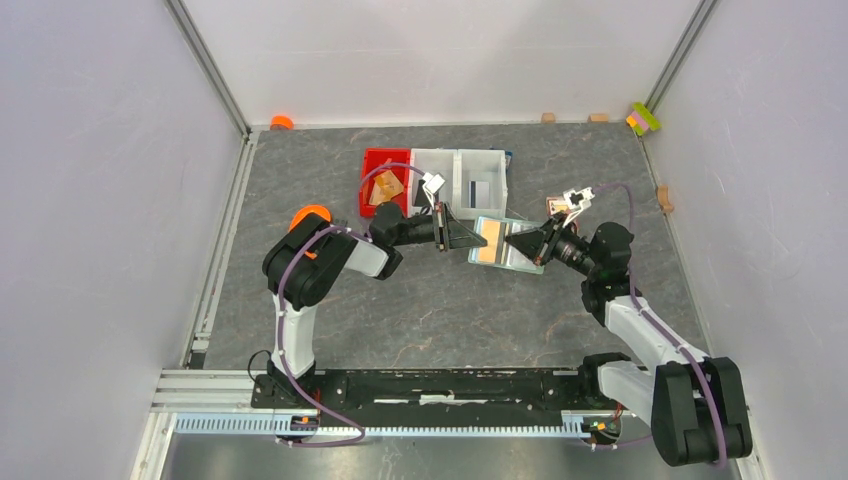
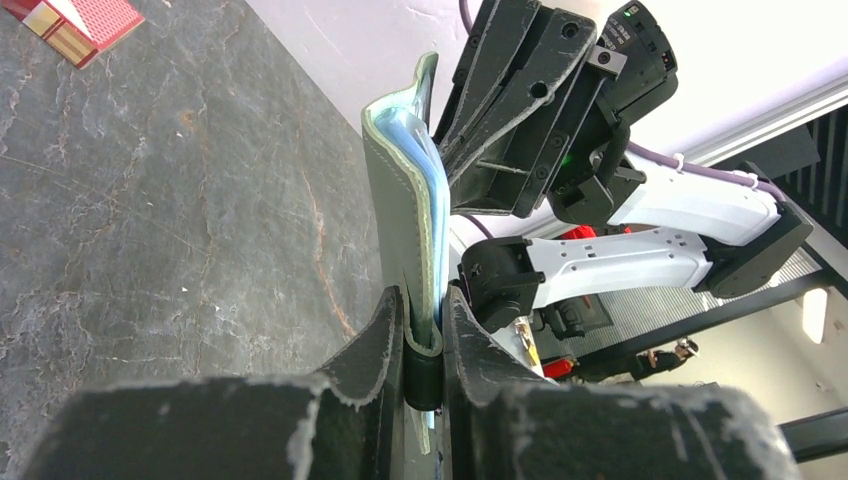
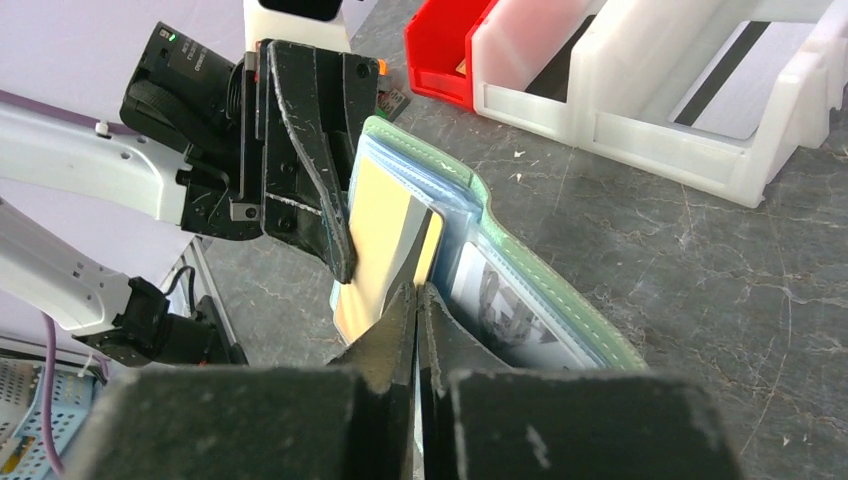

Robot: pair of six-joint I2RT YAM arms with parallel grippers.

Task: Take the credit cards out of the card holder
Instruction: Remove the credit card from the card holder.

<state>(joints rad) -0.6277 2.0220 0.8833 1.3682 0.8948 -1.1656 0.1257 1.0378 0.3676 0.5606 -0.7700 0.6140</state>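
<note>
Mid-task: left claw pinches the sage-green folding card holder, off the surface. Right claw, pressed together, is empty, close to a tan-gold plastic card with its edge exposed. Just beside it, a grey printed card sits pocketed.

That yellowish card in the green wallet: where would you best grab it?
Pinch the gold card by the edge poking out of its pocket, coming from the side opposite the left end effector clamping the card holder. Thin and flat, only that edge is exposed.

Light is bright and even, with soft shadows on the table. The wrist views are blurred near the bottom edge.
</note>
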